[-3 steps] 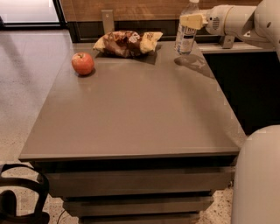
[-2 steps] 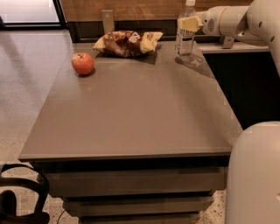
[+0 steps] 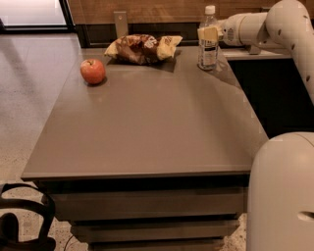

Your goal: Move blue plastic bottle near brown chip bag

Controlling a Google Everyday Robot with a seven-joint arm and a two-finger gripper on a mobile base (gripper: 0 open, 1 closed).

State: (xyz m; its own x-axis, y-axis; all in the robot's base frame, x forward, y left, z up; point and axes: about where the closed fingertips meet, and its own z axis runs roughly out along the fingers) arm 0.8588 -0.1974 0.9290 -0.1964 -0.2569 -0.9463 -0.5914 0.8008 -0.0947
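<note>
Camera view. Your gripper is at the back right corner of the table, at the end of the white arm that reaches in from the right edge. It is clamped on the bottle. One pale yellow finger pad lies flat against the near side of the bottle's upper body, just under the shoulder. The other finger is hidden behind the bottle.

The bottle is upright, with its white cap on top and its base down on the tabletop near the right edge.

The chip bag lies crumpled at the middle of the back edge, dark in the centre with yellow ends. It is to the left of the bottle, with a bare strip of table between the bag's right yellow end and the bottle. The two are near each other but not touching.

The apple sits alone by the left edge, in front of and left of the bag, apart from it.

The robot's white body fills your lower right corner. A black object sits on the floor at lower left, but you cannot tell what it is.
</note>
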